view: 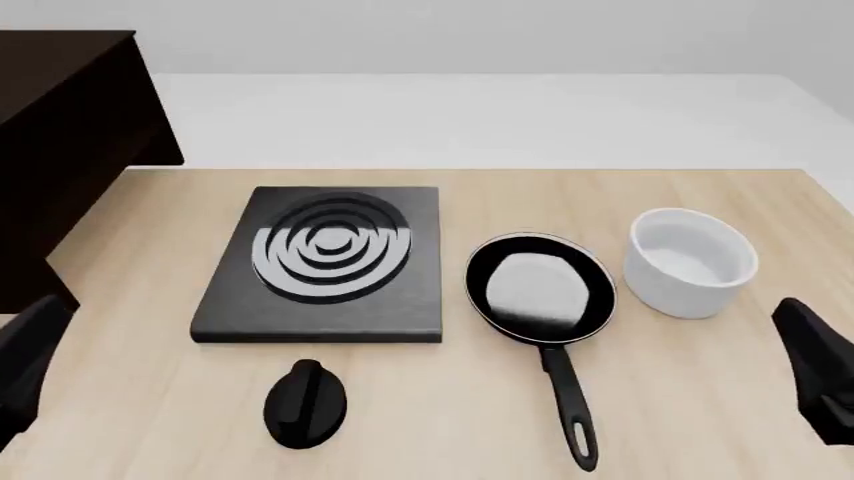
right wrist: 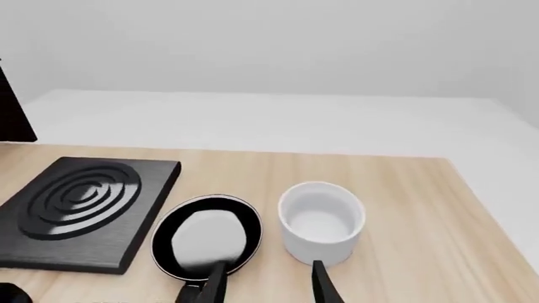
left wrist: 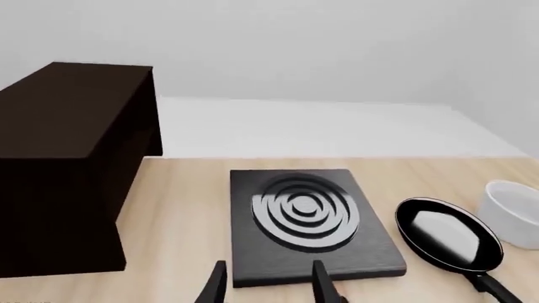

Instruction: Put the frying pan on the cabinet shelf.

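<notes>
The frying pan (view: 541, 285) lies on the table right of centre, its long handle (view: 571, 415) pointing toward the near edge. It also shows in the left wrist view (left wrist: 450, 233) and the right wrist view (right wrist: 206, 237). The dark brown cabinet (view: 67, 130) stands at the far left; in the left wrist view (left wrist: 67, 158) only plain outer panels show, and its shelf board is hidden. My left gripper (left wrist: 269, 287) is open and empty, near the stove plate's front edge. My right gripper (right wrist: 267, 287) is open and empty, just short of the pan and bowl.
A black square stove plate (view: 327, 262) with grey rings lies left of the pan. A white round bowl (view: 690, 260) stands right of the pan. A small black knob-like object (view: 306, 402) lies in front of the stove plate. Arm parts show at the left edge (view: 20, 365) and right edge (view: 821, 370).
</notes>
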Robot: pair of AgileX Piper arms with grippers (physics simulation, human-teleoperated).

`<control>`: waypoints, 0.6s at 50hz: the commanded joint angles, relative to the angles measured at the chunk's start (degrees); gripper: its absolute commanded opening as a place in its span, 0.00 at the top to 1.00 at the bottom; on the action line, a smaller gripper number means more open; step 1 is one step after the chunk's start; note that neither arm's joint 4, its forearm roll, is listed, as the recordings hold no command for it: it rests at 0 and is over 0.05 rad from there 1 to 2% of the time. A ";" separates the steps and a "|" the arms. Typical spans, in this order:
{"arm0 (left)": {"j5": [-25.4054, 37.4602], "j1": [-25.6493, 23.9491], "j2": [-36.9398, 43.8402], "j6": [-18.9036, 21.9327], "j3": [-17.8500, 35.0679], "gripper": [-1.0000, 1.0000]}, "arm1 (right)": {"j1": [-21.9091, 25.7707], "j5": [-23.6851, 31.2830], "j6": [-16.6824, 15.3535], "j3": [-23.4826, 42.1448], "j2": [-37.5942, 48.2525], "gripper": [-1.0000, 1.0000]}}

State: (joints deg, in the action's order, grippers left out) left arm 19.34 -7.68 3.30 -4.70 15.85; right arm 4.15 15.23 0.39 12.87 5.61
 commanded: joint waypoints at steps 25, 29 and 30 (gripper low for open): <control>10.14 -2.72 6.32 -2.35 9.32 0.00 | 11.92 18.81 -1.45 20.29 15.18 0.00; 10.06 -1.62 6.65 -1.87 10.19 0.00 | 14.46 20.18 1.31 22.33 18.35 0.00; 10.01 -1.62 6.67 -1.79 10.12 0.00 | 14.42 20.26 1.69 22.38 18.73 0.00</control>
State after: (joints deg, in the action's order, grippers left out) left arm 27.95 -9.63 8.67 -6.17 23.84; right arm 14.62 32.53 0.40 31.53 18.88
